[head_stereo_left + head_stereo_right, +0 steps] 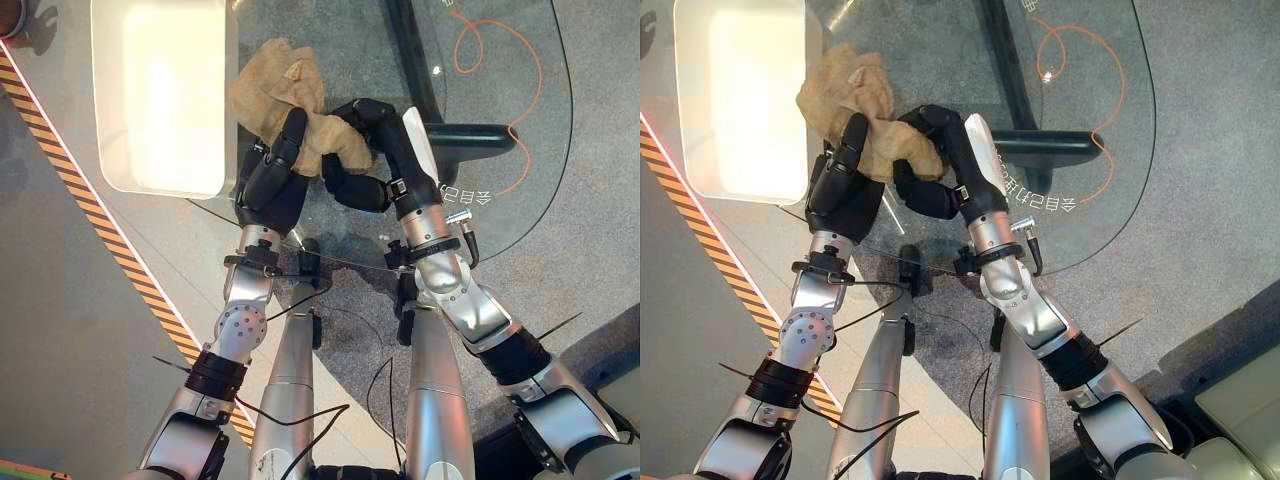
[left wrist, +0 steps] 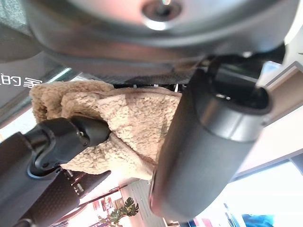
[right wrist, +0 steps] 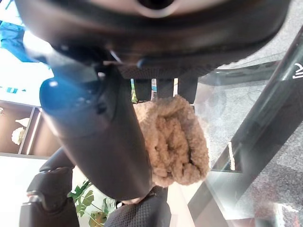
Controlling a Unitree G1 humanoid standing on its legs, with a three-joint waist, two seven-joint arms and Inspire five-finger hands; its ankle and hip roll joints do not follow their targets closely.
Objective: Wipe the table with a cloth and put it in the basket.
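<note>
Only the right hand [image 1: 372, 150] is clamped on the cloth [image 1: 285, 95] over the glass tabletop [image 1: 500, 90], so early release risks dropping it short of the basket [image 1: 105, 150].

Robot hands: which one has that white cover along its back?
The right robot hand, curled round the tan cloth; its back carries the white cover. The left robot hand is all dark.

The cloth [image 1: 280, 95] is tan fleece, nubbly and matt, with a looped, woolly pile. The table [image 1: 500, 120] is clear glass, smooth and glossy, on a dark, shiny metal frame [image 1: 440, 130]. The basket [image 1: 160, 100], far left, looks like smooth cream plastic with a soft sheen. Both hands, left [image 1: 272, 180] and right [image 1: 365, 150], are dark matt plastic. The floor [image 1: 60, 330] under the glass is rough, speckled grey carpet.
</note>
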